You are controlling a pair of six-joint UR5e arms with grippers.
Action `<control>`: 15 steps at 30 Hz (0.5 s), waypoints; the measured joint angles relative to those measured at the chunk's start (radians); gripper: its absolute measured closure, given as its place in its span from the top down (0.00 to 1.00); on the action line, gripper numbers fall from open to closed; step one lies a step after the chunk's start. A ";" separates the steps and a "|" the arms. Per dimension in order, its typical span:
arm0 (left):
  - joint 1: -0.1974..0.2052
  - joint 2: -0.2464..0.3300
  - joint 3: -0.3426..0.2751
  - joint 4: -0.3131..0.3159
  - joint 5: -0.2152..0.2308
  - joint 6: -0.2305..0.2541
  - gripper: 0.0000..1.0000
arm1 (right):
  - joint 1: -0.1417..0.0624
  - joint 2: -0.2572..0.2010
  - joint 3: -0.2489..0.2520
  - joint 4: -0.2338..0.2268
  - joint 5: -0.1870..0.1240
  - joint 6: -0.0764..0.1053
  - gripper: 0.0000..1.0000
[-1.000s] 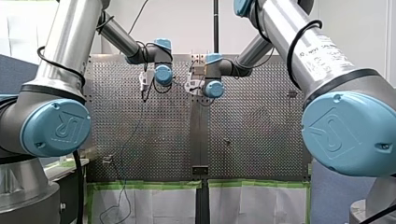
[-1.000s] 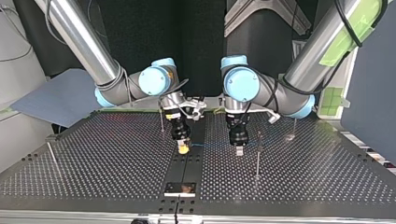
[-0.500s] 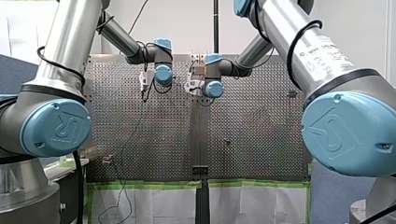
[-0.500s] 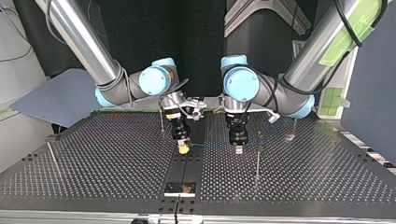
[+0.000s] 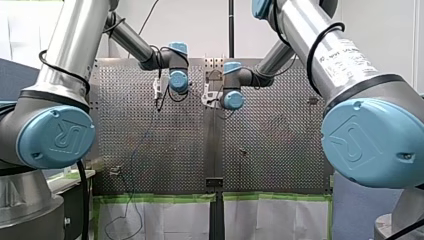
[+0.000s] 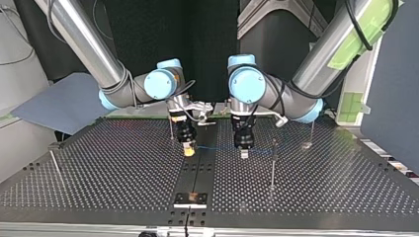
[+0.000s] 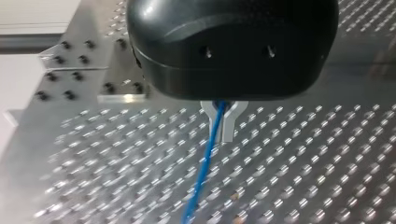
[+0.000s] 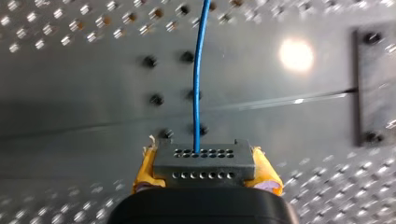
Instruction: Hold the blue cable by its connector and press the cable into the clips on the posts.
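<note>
In the right wrist view my right gripper (image 8: 205,173) is shut with its yellow pads (image 8: 145,169) on a dark grey connector (image 8: 203,159). The blue cable (image 8: 199,70) leaves the connector and runs ahead over the table. In the left wrist view my left gripper (image 7: 223,132) has metal fingers (image 7: 229,122) shut on the blue cable (image 7: 203,171), which trails away below them. In the top view my right gripper (image 6: 189,150) and my left gripper (image 6: 244,153) hang side by side well above the table. A short stretch of cable (image 6: 216,148) is taut between them.
A thin post (image 6: 273,163) stands close beside my left gripper. Other posts (image 6: 171,129) (image 6: 54,161) (image 6: 312,131) stand further off. A small plate (image 6: 190,198) lies on the centre seam. The slack cable (image 5: 136,165) crosses the perforated table (image 5: 270,150) and hangs over its near edge.
Both grippers have shifted together, with the cable still between them, toward the top view's left and away from that camera. In the front view they moved right.
</note>
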 joint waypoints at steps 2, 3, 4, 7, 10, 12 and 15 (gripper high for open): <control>-0.008 -0.015 0.000 -0.003 0.000 0.000 0.00 | -0.006 0.000 0.015 0.000 0.001 0.000 0.00; -0.013 -0.027 0.000 -0.006 0.001 0.001 0.00 | -0.009 0.000 0.022 0.000 0.001 0.001 0.00; -0.016 -0.036 -0.001 -0.007 0.000 0.001 0.00 | -0.012 0.001 0.032 -0.001 0.001 0.002 0.00; -0.026 -0.068 -0.005 -0.009 0.000 0.000 0.00 | -0.021 0.001 0.059 -0.002 0.004 0.002 0.00; -0.032 -0.094 -0.020 0.003 0.000 -0.002 0.00 | -0.032 0.001 0.086 -0.004 0.010 0.001 0.00; -0.034 -0.103 -0.037 0.020 -0.001 -0.003 0.00 | -0.039 0.001 0.103 -0.006 0.014 -0.001 0.00; -0.036 -0.108 -0.058 0.047 -0.001 -0.004 0.00 | -0.048 0.001 0.130 -0.009 0.019 -0.003 0.00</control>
